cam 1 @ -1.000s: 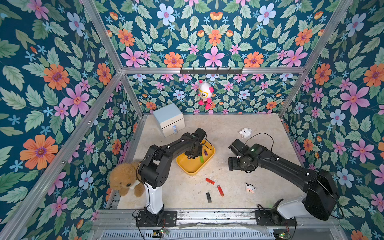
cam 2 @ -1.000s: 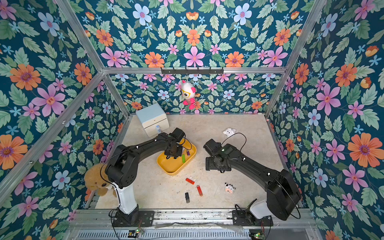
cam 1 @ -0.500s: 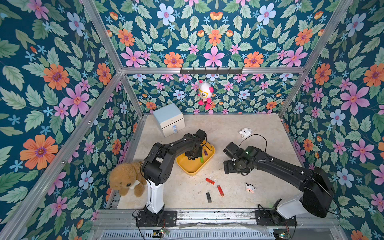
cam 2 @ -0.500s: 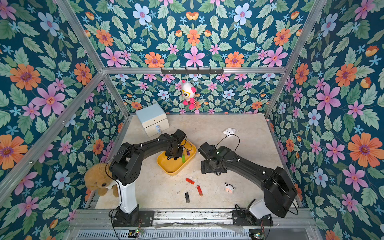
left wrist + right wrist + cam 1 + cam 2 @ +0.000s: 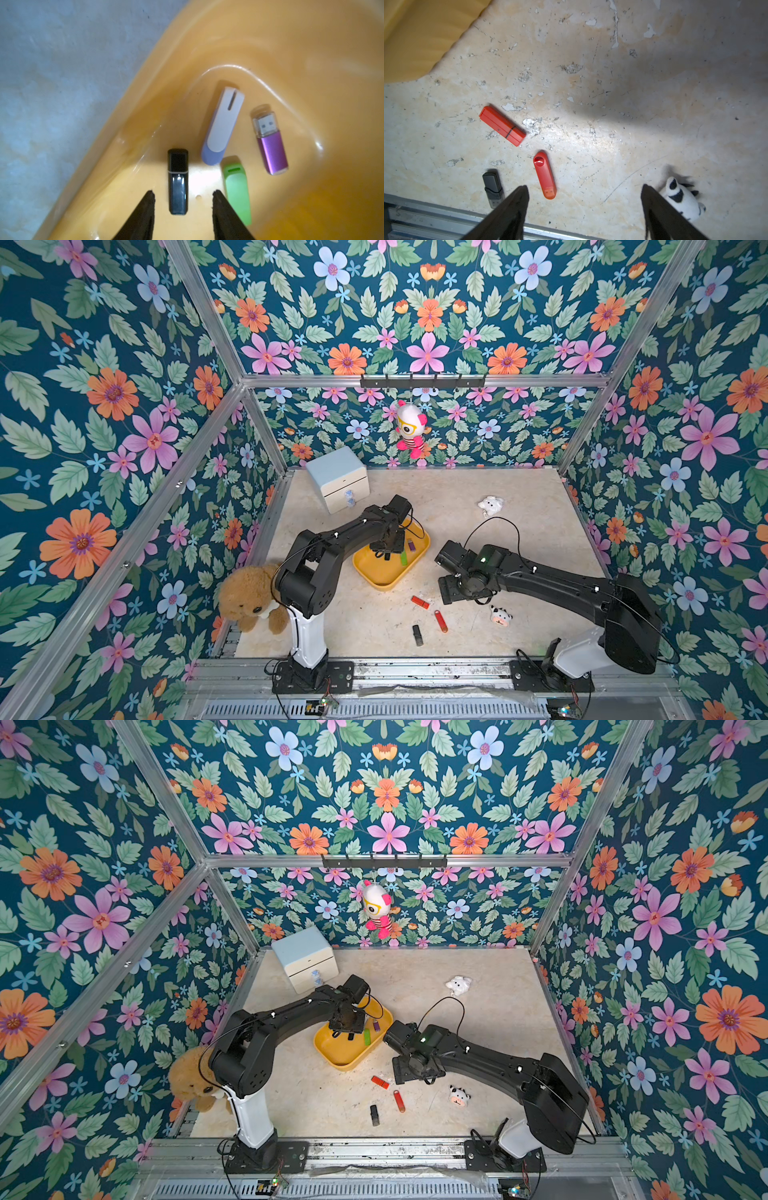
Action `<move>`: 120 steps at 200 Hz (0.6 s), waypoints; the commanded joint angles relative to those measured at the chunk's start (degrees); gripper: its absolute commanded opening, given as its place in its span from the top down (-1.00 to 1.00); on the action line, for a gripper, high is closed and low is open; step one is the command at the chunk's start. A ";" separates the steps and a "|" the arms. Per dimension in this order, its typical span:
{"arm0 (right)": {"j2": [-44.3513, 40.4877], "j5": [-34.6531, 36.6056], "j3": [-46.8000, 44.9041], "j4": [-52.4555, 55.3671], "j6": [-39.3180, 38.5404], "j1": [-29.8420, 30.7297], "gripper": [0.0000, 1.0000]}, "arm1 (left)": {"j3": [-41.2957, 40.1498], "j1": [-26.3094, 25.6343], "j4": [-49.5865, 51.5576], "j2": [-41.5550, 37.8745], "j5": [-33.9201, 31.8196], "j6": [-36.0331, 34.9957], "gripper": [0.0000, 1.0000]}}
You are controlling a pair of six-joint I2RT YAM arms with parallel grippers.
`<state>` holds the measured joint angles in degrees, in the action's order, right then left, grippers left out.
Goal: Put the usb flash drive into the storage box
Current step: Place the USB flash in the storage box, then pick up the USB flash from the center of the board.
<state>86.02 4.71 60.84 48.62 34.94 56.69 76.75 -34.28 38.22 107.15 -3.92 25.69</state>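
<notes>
Black flash drive [image 5: 178, 180] now lies in storage box [image 5: 270, 52], left gripper [image 5: 183, 193] released.

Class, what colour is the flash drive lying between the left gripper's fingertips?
The flash drive is black; the left wrist view shows it best.
</notes>
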 commanded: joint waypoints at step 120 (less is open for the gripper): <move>10.76 -4.33 -1.82 -6.89 5.49 10.17 -0.36 | -12.63 -10.29 7.53 -26.98 -4.56 12.73 -0.14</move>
<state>94.50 0.78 59.11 43.22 38.94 66.02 66.76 -41.67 43.40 83.44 -5.89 33.39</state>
